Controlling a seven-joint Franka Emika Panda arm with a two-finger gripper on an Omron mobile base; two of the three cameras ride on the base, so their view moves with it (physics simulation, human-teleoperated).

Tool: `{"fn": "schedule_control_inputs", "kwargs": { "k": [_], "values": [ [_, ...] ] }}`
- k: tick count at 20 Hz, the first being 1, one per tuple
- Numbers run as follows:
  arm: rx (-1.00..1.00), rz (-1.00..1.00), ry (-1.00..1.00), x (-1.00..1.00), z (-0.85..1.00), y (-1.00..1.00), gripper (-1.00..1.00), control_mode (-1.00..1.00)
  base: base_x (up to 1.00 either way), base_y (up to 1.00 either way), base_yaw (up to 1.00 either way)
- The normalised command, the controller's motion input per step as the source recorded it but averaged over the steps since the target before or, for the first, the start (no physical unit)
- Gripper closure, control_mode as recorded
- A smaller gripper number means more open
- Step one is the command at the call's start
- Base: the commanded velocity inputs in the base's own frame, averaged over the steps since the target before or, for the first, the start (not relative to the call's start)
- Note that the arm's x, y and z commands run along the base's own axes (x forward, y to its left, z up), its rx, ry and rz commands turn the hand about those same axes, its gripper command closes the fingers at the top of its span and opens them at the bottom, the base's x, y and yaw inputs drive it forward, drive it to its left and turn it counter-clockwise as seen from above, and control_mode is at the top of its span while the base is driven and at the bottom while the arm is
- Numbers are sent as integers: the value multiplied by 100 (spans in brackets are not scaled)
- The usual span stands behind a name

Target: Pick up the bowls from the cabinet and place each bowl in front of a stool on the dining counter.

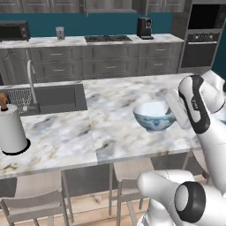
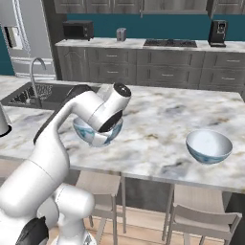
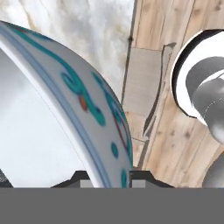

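My gripper [image 3: 109,179] is shut on the rim of one white bowl [image 1: 152,115] with blue-teal and red patterns. It holds this bowl [image 2: 94,135] low over the dining counter [image 1: 114,99], near the front edge, above a stool [image 1: 128,171]. I cannot tell whether its foot touches the marble. In the hand view the bowl's wall [image 3: 78,100] stands between the two fingertips, and my forearm hides part of it in the right base view. The second bowl [image 2: 208,146] rests upright on the counter to the right, in front of another stool [image 2: 203,216].
An inset sink [image 1: 48,98] with a curved faucet [image 1: 32,84] lies at the island's left. A paper towel roll [image 1: 11,129] stands near the front left edge. Behind are the stovetop counter [image 1: 108,39], a coffee machine [image 1: 144,26] and a toaster oven [image 1: 13,31].
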Motion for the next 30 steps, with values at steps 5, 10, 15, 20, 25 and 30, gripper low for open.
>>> {"fn": "schedule_control_inputs", "kwargs": {
  "k": [5,10,15,20,25,30],
  "values": [
    [0,0,-15,46,-75,0,100,-100,0,0,0],
    [0,0,-4,68,-44,0,100,-100,0,0,0],
    [0,0,0,43,-10,0,100,-100,0,0,0],
    [4,0,1,50,-23,0,100,-100,0,0,0],
    [12,0,3,38,-50,0,100,-100,0,0,0],
    [6,0,1,13,-50,1,100,-100,0,0,0]
  ]
}}
